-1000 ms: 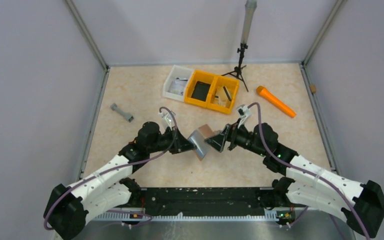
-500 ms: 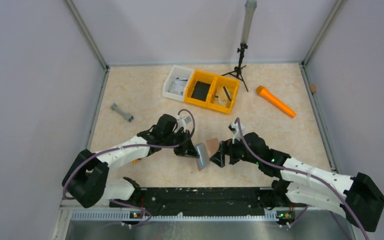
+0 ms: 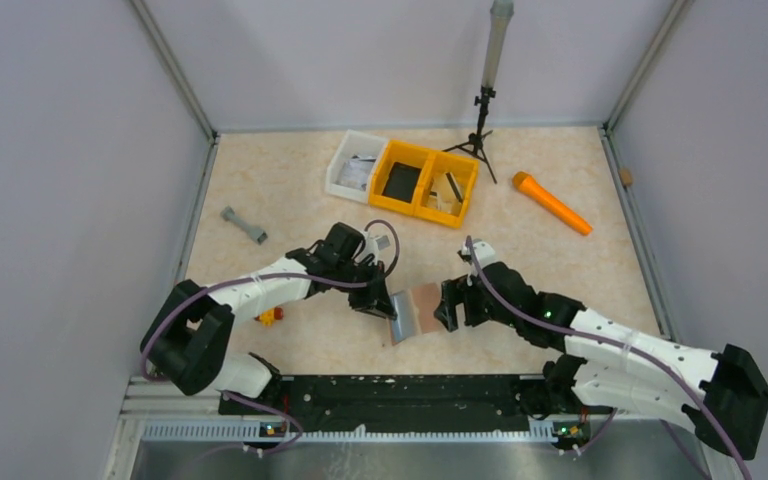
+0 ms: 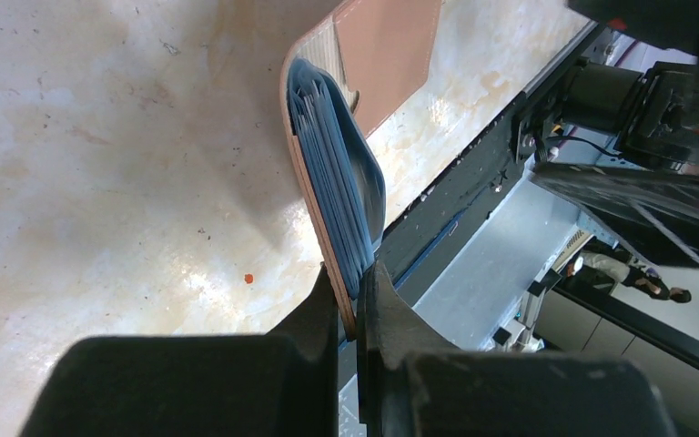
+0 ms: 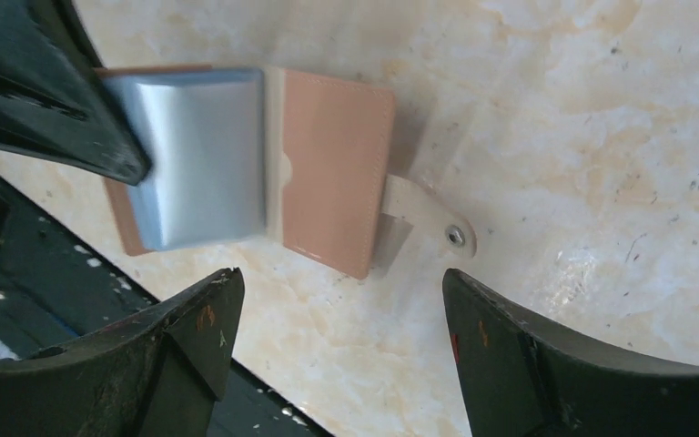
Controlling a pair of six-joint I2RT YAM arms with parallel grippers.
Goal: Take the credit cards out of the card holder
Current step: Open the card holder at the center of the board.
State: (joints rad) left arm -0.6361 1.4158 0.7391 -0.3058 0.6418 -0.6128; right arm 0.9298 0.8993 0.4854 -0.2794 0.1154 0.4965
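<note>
The card holder [image 3: 417,311] lies opened out low over the table between the two arms. Its reddish-brown flap [image 5: 337,173] and snap tab [image 5: 430,217] face up beside the pale blue-grey inner block [image 5: 200,164]. My left gripper [image 4: 355,293] is shut on the holder's left edge, pinching the brown cover and the blue-grey block [image 4: 332,155] together. The right gripper [image 5: 339,289] hangs open just right of the holder, with its fingers apart and only bare table between them. The credit cards are hidden; none shows outside the holder.
A white bin [image 3: 355,172] and two yellow bins [image 3: 427,183] stand at the back, with a tripod [image 3: 480,125] behind them. An orange cylinder [image 3: 552,203] lies at the back right, a grey dumbbell-shaped piece [image 3: 244,225] at the left. The black rail [image 3: 400,390] borders the near edge.
The holder has come down from a raised tilt to lie flatter and open near the table. The left gripper moved lower; the right gripper dropped lower beside the flap.
</note>
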